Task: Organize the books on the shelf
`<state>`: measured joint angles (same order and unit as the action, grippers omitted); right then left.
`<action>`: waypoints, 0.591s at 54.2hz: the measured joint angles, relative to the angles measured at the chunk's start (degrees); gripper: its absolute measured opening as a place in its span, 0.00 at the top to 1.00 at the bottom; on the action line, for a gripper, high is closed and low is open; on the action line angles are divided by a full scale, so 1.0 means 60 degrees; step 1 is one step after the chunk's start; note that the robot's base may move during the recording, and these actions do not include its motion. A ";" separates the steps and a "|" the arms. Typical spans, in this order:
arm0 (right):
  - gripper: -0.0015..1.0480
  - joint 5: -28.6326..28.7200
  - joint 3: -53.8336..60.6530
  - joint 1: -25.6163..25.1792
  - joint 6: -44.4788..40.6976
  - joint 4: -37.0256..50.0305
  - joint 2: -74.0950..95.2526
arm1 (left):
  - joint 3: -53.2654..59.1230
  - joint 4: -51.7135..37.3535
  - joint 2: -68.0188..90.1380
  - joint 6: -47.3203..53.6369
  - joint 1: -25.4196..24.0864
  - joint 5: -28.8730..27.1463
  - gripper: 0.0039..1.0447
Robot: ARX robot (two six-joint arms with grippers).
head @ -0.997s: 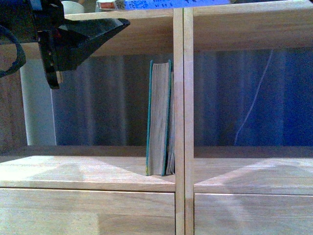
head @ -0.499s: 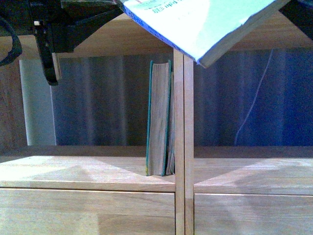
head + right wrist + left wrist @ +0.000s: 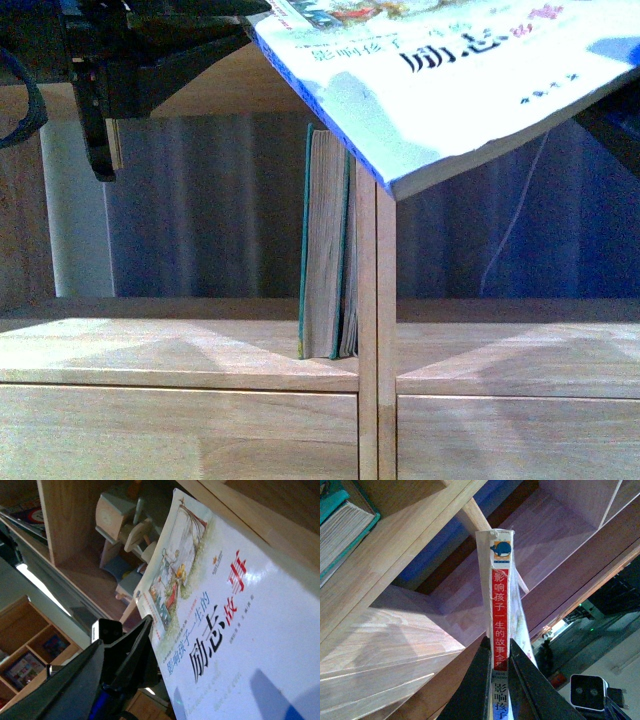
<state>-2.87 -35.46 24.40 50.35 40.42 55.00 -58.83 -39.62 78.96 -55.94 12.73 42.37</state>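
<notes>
My left gripper (image 3: 500,652) is shut on the red-white spine of the thin white paperback (image 3: 501,587). In the front view this book (image 3: 450,90) hangs tilted across the top, its lower corner in front of the shelf's central divider (image 3: 376,330). The left arm (image 3: 110,60) is at the upper left. The thick teal book (image 3: 325,250) stands upright against the divider in the left bay, on the light-wood shelf board (image 3: 160,350). It also shows in the left wrist view (image 3: 342,527). The paperback's cover (image 3: 235,625) fills the right wrist view beside one dark finger (image 3: 131,645) of my open right gripper.
Plain drawer fronts (image 3: 180,430) lie below the shelf board. A white cable (image 3: 515,230) hangs behind the right bay, and a white post (image 3: 75,220) stands at the left. Small wooden toy furniture (image 3: 125,535) and another bookcase (image 3: 30,650) show in the right wrist view.
The paperback lay flat at the very top a second ago. It has since tipped down and come lower, its cover now facing the front camera. The teal book has not moved.
</notes>
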 joint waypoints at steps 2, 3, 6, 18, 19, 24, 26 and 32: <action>0.07 0.0025 0.0022 -0.0248 -0.0069 -0.0091 -0.0044 | -0.0011 0.0040 0.0000 0.0062 -0.0051 0.0011 0.94; 0.07 0.0055 0.0047 -0.0426 -0.0149 -0.0142 -0.0073 | -0.0015 0.0051 0.0000 0.0077 -0.0069 0.0015 0.94; 0.07 0.0175 0.0142 -0.0896 -0.0248 -0.0204 -0.0142 | -0.0015 0.0127 -0.0011 0.0164 -0.0160 0.0073 0.94; 0.07 0.0681 0.0743 -0.2798 -0.0470 -0.0346 -0.0313 | -0.0018 0.0736 -0.0131 0.0838 -0.0517 0.0124 0.94; 0.07 0.0765 0.0809 -0.2962 -0.0466 -0.0350 -0.0328 | -0.0018 0.0772 -0.0164 0.0885 -0.0550 0.0168 0.94; 0.07 0.0991 0.1027 -0.3559 -0.0404 -0.0350 -0.0401 | -0.0015 0.0965 -0.0375 0.1118 -0.0685 0.0317 0.94; 0.07 0.1035 0.1096 -0.3745 -0.0324 -0.0346 -0.0433 | -0.0015 0.0984 -0.0459 0.1191 -0.0740 0.0397 0.94; 0.07 0.1096 0.1275 -0.4127 -0.0219 -0.0346 -0.0557 | 0.0011 0.1253 -0.0758 0.1501 -0.0980 0.0510 0.94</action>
<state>3.70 -27.81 -0.36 49.04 38.35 51.66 -58.76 -32.10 74.41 -46.94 6.85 45.43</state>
